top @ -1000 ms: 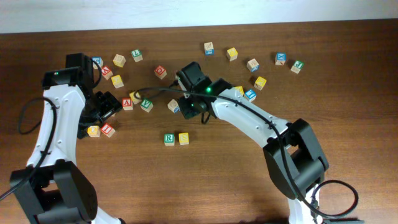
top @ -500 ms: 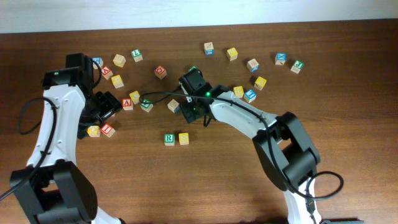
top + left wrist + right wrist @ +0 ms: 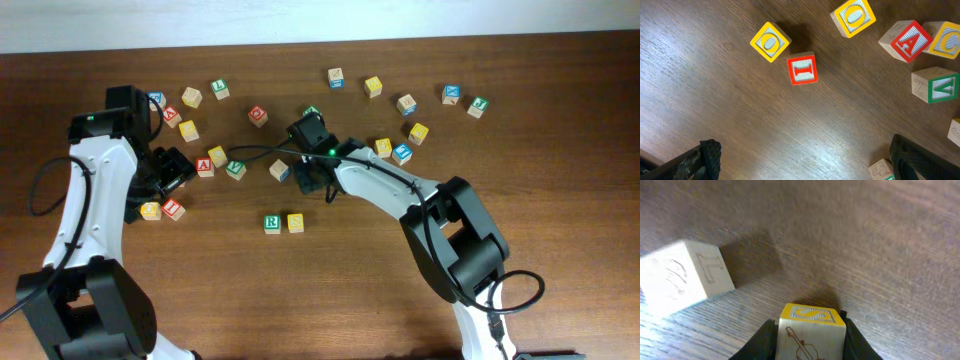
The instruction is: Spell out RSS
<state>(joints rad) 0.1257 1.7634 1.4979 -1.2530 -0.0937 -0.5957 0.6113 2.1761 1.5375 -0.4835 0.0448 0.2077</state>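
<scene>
The green R cube (image 3: 272, 223) and a yellow S cube (image 3: 295, 222) sit side by side on the table, below the middle. My right gripper (image 3: 309, 180) hovers up and right of them. In the right wrist view it (image 3: 810, 322) is shut on a yellow-faced cube (image 3: 812, 337) with a violin drawn on its side, held just above the wood. My left gripper (image 3: 165, 175) is open and empty over bare wood at the left; its fingers (image 3: 805, 160) show wide apart in the left wrist view.
A plain wooden cube (image 3: 280, 170) (image 3: 685, 277) lies just left of the right gripper. Red I (image 3: 802, 69), yellow O (image 3: 770, 42), red A (image 3: 905, 42) and green V (image 3: 935, 85) cubes lie by the left gripper. Several more cubes are scattered along the far side (image 3: 372, 86).
The right arm's elbow and forearm have swung inward, while its gripper stays near the same spot with the cube. The left arm and the loose cubes have not moved.
</scene>
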